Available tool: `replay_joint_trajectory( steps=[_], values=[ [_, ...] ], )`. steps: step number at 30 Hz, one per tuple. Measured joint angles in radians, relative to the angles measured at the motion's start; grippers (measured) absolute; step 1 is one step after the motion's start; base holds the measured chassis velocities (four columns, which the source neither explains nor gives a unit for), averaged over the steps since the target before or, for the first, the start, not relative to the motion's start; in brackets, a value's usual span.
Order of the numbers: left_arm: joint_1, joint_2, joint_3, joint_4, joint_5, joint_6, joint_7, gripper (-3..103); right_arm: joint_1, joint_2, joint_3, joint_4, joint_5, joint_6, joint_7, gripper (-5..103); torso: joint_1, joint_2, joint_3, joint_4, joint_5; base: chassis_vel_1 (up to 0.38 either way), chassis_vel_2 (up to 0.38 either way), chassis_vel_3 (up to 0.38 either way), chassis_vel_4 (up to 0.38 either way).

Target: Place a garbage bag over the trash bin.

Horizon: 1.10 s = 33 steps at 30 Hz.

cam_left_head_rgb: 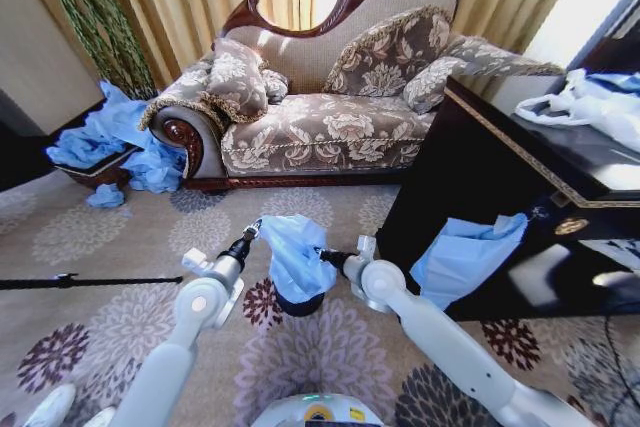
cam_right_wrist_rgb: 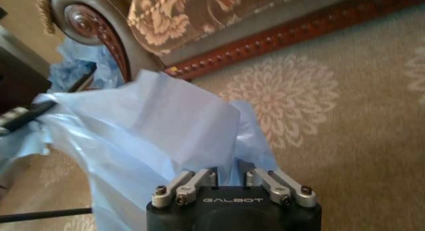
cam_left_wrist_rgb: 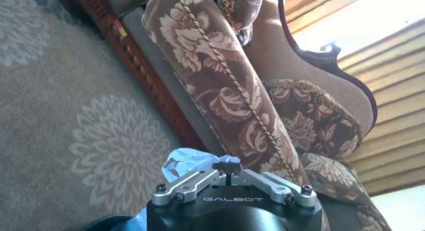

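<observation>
The light-blue garbage bag [cam_left_head_rgb: 293,250] hangs stretched between my two grippers over the floral carpet. Its lower part drapes onto the small black trash bin [cam_left_head_rgb: 300,303], of which only the bottom shows below the plastic. My left gripper [cam_left_head_rgb: 254,228] is shut on the bag's upper left edge. In the left wrist view the gripper [cam_left_wrist_rgb: 229,167] pinches a bunched bit of the bag [cam_left_wrist_rgb: 188,159]. My right gripper [cam_left_head_rgb: 323,253] is slightly open and opening at the bag's right side. In the right wrist view the gripper's fingers stand apart at the bag [cam_right_wrist_rgb: 153,131], which spreads wide before it.
A floral sofa [cam_left_head_rgb: 330,117] stands behind. A dark cabinet [cam_left_head_rgb: 480,177] is at the right, with a flat blue sheet [cam_left_head_rgb: 465,252] hanging from it and white plastic bags [cam_left_head_rgb: 590,107] on top. A wicker basket [cam_left_head_rgb: 100,169] with blue bags sits far left. A black rod [cam_left_head_rgb: 80,281] lies on the carpet.
</observation>
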<state>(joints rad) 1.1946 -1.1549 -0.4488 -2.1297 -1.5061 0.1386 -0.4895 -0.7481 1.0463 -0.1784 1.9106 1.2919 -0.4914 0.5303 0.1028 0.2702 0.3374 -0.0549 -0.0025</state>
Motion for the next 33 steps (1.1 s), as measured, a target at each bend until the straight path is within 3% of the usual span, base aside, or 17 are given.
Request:
replay_joint_trajectory(
  steps=[2, 4, 10, 12, 14, 19, 25, 28, 31, 33],
  values=[
    [-0.006, -0.003, 0.003, 0.01, 0.001, 0.001, 0.001, 0, -0.02, -0.023, 0.024, 0.046, 0.001, -0.007, -0.002, 30, 0.0, 0.0, 0.0, 0.0, -0.0002, 0.0, 0.0, 0.0, 0.0],
    [-0.009, -0.003, 0.005, 0.013, 0.001, 0.001, 0.001, 0, -0.032, -0.035, 0.034, 0.065, 0.003, -0.009, -0.005, 30, 0.0, 0.0, 0.0, -0.0001, 0.0, 0.0, 0.0, 0.0, 0.0],
    [-0.022, -0.009, 0.013, 0.028, 0.003, 0.004, 0.002, 0, -0.107, -0.109, 0.098, 0.143, 0.004, -0.028, -0.036, 57, 0.0, 0.0, 0.0, -0.0003, 0.0, 0.0, 0.0, 0.0, 0.0],
    [-0.024, -0.011, 0.015, 0.029, 0.004, 0.004, 0.002, 0, -0.115, -0.115, 0.101, 0.154, 0.005, -0.027, -0.038, 57, 0.0, 0.0, 0.0, -0.0003, 0.0, 0.0, 0.0, 0.0, 0.0],
    [-0.028, -0.016, 0.02, 0.033, 0.006, 0.005, 0.002, 0, -0.133, -0.122, 0.102, 0.2, 0.009, -0.018, -0.03, 68, 0.0, 0.0, 0.0, -0.0001, 0.0, 0.0, 0.0, 0.0, 0.0],
    [-0.03, -0.016, 0.021, 0.037, 0.007, 0.005, 0.002, 0, -0.153, -0.125, 0.103, 0.24, 0.015, -0.015, -0.003, 54, 0.0, 0.0, 0.0, 0.0, -0.0001, 0.0, 0.0, 0.0, 0.0],
    [-0.027, -0.015, 0.016, 0.037, 0.008, 0.006, 0.002, 0, -0.177, -0.147, 0.133, 0.223, -0.029, -0.02, -0.034, 27, 0.0, 0.0, 0.0, 0.0, -0.0002, 0.0, 0.0, 0.0, 0.0],
    [-0.026, -0.015, 0.014, 0.035, 0.008, 0.006, 0.002, 0, -0.184, -0.16, 0.141, 0.223, -0.033, -0.021, -0.04, 22, 0.0, 0.0, 0.0, -0.0001, 0.0, 0.0, 0.0, 0.0, 0.0],
    [-0.026, -0.019, 0.014, 0.035, 0.008, 0.005, 0.002, 0, -0.191, -0.174, 0.154, 0.231, -0.031, -0.035, -0.057, 4, 0.0, 0.0, 0.0, -0.0001, -0.0002, 0.0, 0.0, 0.0, 0.0],
    [-0.027, -0.021, 0.014, 0.035, 0.008, 0.005, 0.002, 0, -0.194, -0.177, 0.157, 0.234, -0.031, -0.041, -0.065, 8, 0.0, 0.0, 0.0, -0.0001, -0.0001, 0.0, 0.0, 0.0, 0.0]
  ],
)
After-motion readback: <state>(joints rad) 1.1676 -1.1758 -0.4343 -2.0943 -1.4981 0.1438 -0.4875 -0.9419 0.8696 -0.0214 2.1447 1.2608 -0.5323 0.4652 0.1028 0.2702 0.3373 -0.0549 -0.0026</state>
